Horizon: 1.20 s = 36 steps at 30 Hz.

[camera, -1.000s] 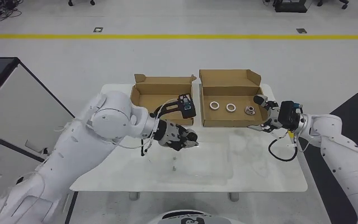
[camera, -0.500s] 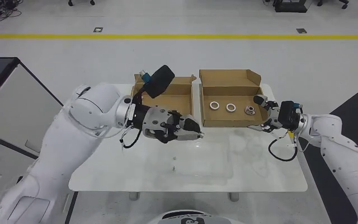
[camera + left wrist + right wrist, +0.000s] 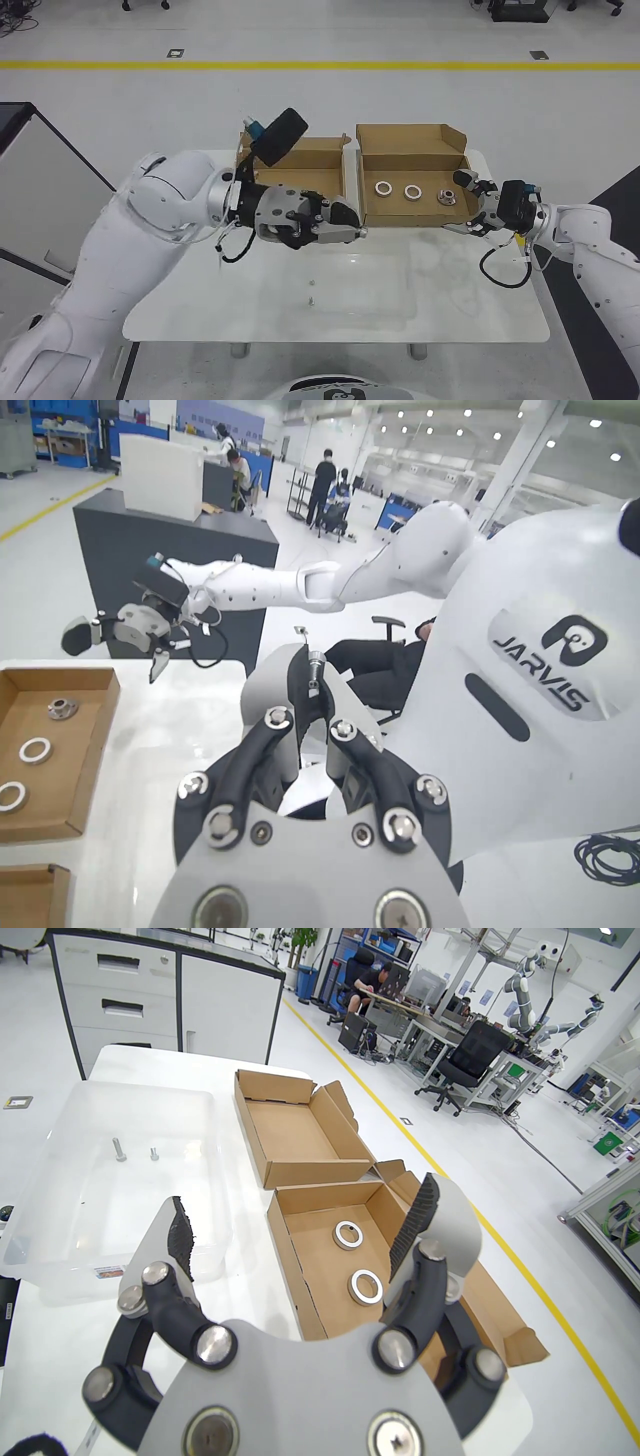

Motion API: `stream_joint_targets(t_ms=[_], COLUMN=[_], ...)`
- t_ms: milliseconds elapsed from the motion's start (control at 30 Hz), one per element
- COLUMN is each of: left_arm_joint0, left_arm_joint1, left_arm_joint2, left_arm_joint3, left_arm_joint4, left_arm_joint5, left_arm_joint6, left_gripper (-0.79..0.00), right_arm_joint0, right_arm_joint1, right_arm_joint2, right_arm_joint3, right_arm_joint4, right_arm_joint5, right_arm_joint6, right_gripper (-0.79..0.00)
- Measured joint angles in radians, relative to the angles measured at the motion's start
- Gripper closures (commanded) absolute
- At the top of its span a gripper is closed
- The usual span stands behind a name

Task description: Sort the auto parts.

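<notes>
The left claw [image 3: 311, 687] is seen clamped shut on a small bolt [image 3: 315, 664], held above the white table [image 3: 480, 285] just in front of the left-hand box [image 3: 310, 178] and the right-hand box [image 3: 420, 168]; the right claw [image 3: 300, 1223] is held wide apart with nothing gripped, at the right-hand box; two rings [image 3: 349, 1234] and a flanged part [image 3: 61, 707] are laid inside it; two more bolts [image 3: 120, 1150] are kept in a clear tray [image 3: 222, 1168].

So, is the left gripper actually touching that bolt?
Touching. The left wrist view shows the bolt pinched between the left gripper fingers, with no gap.
</notes>
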Motion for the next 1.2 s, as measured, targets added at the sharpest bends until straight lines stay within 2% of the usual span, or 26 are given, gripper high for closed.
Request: stream_joint_targets(t_ms=[267,433,767,1200], left_arm_joint0=[-0.017,-0.037,-0.048,0.001], left_arm_joint1=[-0.028,-0.046,-0.08,-0.142], left_arm_joint2=[0.036,0.069,0.092,0.025], left_arm_joint3=[0.059,0.087,0.067,0.057], left_arm_joint4=[-0.22,-0.408,-0.648,-0.833], left_arm_joint5=[-0.109,-0.171,-0.165,-0.113], left_arm_joint6=[0.103,0.086,0.08,0.027], left_gripper=[0.0,0.0,0.0,0.0], right_arm_joint0=[0.0,0.0,0.0,0.0], right_arm_joint1=[0.0,0.0,0.0,0.0], right_arm_joint2=[0.0,0.0,0.0,0.0], right_arm_joint3=[0.0,0.0,0.0,0.0], right_arm_joint4=[0.0,0.0,0.0,0.0], right_arm_joint5=[0.0,0.0,0.0,0.0], right_arm_joint6=[0.0,0.0,0.0,0.0], right_gripper=[-0.785,-0.785,-0.785,-0.785])
